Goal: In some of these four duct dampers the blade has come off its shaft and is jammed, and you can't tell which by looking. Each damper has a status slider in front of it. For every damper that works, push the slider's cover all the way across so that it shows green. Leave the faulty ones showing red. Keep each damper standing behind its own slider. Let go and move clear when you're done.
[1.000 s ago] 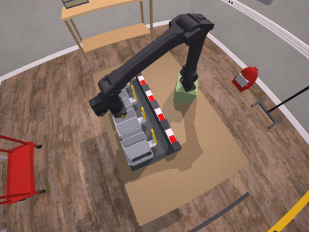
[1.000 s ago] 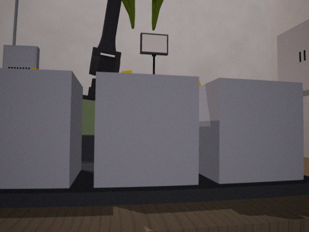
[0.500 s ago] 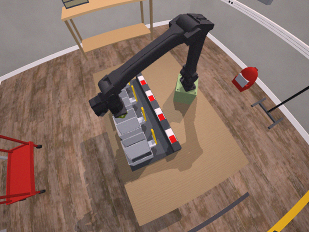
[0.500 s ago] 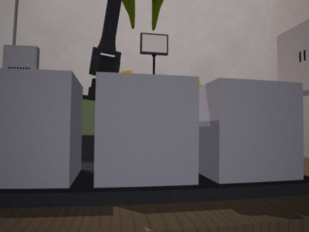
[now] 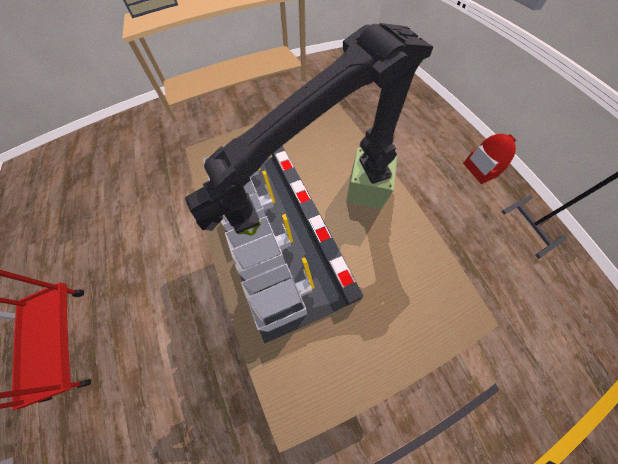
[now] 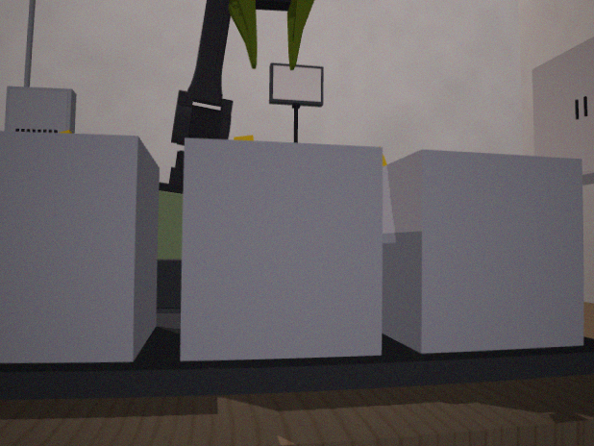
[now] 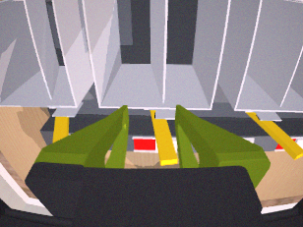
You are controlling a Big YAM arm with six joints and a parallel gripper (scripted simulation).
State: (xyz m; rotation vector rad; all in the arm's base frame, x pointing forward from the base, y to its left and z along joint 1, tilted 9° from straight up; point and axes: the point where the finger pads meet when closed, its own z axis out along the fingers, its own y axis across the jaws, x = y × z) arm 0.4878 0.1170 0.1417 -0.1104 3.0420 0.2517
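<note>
Grey box-shaped duct dampers stand in a row on a dark base [image 5: 300, 250]. Three show from behind in the exterior view, the middle one [image 6: 281, 250] below my fingers. Each has a yellow lever [image 5: 287, 227] on its front. All four sliders show red, with white covers to one side; one of them [image 5: 320, 230] lies in front of the middle dampers. My gripper [image 5: 248, 229] hovers above a middle damper [image 7: 156, 46], with its green fingers [image 6: 271, 64] apart and empty. In the wrist view, that damper's yellow lever [image 7: 163, 141] lies between the fingertips, well below them.
The arm's green pedestal [image 5: 372, 185] stands on the tan mat behind the sliders. A wooden shelf table [image 5: 215, 45] is at the back, a red cart [image 5: 37, 345] at the left, and a red object [image 5: 490, 157] and a grey stand [image 5: 535, 225] at the right.
</note>
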